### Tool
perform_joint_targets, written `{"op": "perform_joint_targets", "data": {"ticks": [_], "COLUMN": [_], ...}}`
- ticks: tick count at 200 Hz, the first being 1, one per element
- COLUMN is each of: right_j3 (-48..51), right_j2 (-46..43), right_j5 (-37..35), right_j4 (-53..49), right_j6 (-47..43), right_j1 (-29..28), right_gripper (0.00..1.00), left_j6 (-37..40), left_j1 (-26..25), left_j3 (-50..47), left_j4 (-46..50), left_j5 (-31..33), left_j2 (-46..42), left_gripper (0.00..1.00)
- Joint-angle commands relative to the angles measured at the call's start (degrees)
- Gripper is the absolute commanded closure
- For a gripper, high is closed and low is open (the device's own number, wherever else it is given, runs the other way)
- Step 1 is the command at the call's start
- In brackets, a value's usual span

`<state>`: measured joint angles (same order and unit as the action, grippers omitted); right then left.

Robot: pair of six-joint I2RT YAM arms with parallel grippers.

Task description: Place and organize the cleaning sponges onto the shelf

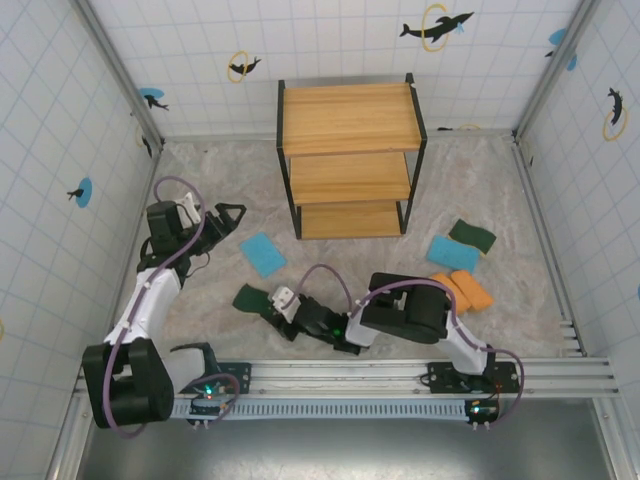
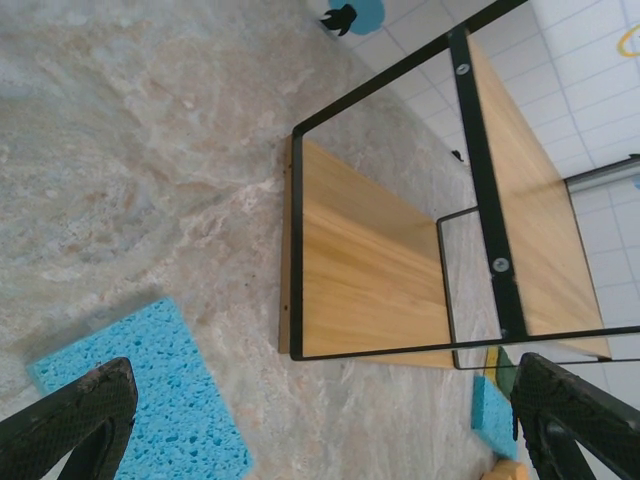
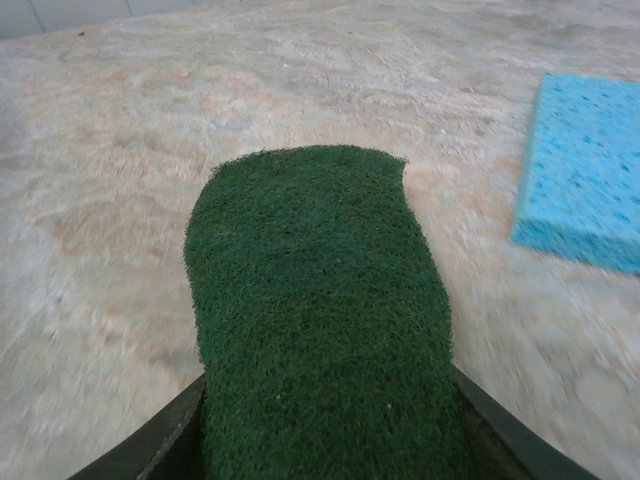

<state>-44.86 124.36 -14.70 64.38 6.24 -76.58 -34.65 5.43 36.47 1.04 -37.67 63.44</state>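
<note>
- Nearest the arm bases, well in front of the left front corner of the shelf (image 1: pixel 350 118), the right gripper (image 1: pixel 264 300) is clamped on a dark green sponge (image 3: pixel 320 310). One finger presses each long edge. Whether the sponge is off the floor I cannot tell.
- That sponge's long axis runs straight out from between the jaws. They point leftward, roughly parallel to the shelf's front rather than at it. The shelf lies beyond this gripper and to its right, so the next move probably needs a swing toward the boards.
- In front of the shelf's right front corner, two orange sponges (image 1: pixel 465 290) lie touching on the floor.
- A little closer to that corner, a second blue sponge (image 1: pixel 452 253) and a second green sponge (image 1: pixel 472 236) lie just beside each other.
- Between the held sponge and the shelf's left front corner, a light blue sponge (image 1: pixel 263 254) lies flat.
- The left gripper (image 1: pixel 228 218) hangs off the shelf's left side, just left of that light blue sponge. Its jaws are spread wide and empty, and it is the nearer arm to that sponge.
- Farthest, the shelf's three boards are all bare.
</note>
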Motion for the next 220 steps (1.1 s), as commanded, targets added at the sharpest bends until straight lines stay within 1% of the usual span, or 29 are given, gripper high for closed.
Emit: {"op": "perform_joint_targets", "data": {"ticks": [1,40,61,83,96,116,139,191,220], "right_j3": [5.3,12.85,16.3,20.26,21.61,21.99,22.89,29.58,30.62], "right_j2": [-2.75,-7.42,-8.9,-9.77,-9.81,-9.74,-10.3,-11.87,-13.66], "right_j5": [-6.55,-14.71,-21.63,-27.89,-30.63,-32.45,-34.92,-42.36,-43.79], "right_j4": [0.92,2.43,2.9,8.51,11.09,11.56,12.17,21.65,21.14], "right_j6": [2.62,3.67,3.88,3.93,3.71,4.37,5.73,8.5,9.42], "right_j1": [-1.24,-3.09,-4.19,-4.2,-3.76,-3.15,-3.14,-2.88,-1.11], "right_gripper": [0.47,0.47,0.47,0.47,0.47,0.47,0.48,0.49,0.49], "left_j6": [-0.7,-1.27,-1.11,0.38,1.12,2.12,2.51,1.83,1.47], "left_j1": [0.42,0.51,0.45,0.43,0.46,0.39,0.38,0.41,0.45], "left_j3": [-0.5,-1.66,-2.57,-1.5,0.08,1.65,1.32,-0.66,-0.74], "left_j4": [0.49,1.05,0.89,2.69,3.9,5.73,6.02,4.99,4.55], "left_j5": [0.36,2.16,2.65,2.61,1.01,-0.11,0.74,1.37,1.43], "left_j2": [-2.44,-6.24,-8.77,-8.63,-7.46,-6.75,-7.94,-8.64,-8.37], "left_gripper": [0.03,0.02,0.02,0.03,0.02,0.02,0.03,0.03,0.02]}}
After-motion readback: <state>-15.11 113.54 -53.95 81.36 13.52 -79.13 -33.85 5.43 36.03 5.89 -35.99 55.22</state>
